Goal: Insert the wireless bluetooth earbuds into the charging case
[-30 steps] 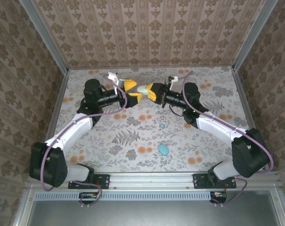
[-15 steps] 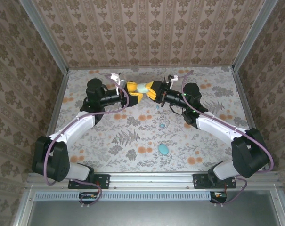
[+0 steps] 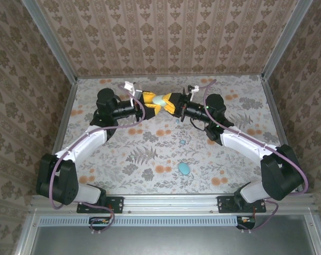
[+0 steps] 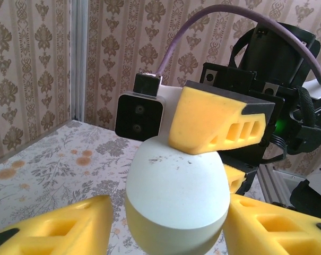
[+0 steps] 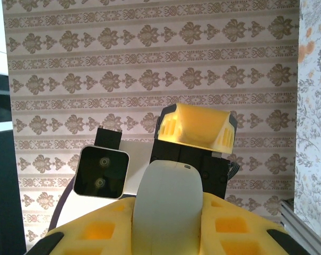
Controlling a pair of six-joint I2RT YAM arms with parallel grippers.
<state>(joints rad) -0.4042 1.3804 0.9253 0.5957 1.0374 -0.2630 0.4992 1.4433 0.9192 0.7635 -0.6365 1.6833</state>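
Above the far middle of the floral tabletop [image 3: 123, 154], the two arms meet nose to nose with the pale green oval charging case [image 3: 159, 99] held up between them. The right tool [image 3: 168, 101] has the case pinched firmly: in the right wrist view its yellow fingers [image 5: 99, 234] press both sides of the case, and in the left wrist view one of them sits on top of the pale shell. The left tool [image 3: 152, 104] brackets the same case from the opposite side, one finger [image 4: 277, 228] against it and the other [image 4: 59, 231] just beside it; whether it truly clamps cannot be told. One teal earbud [image 3: 182, 142] lies on the tabletop, apart from the case and nearer the arm bases. A second teal speck [image 3: 178, 120], just below the right tool, looks like the other. A blue oval [image 3: 184, 169] rests closer to the near edge.
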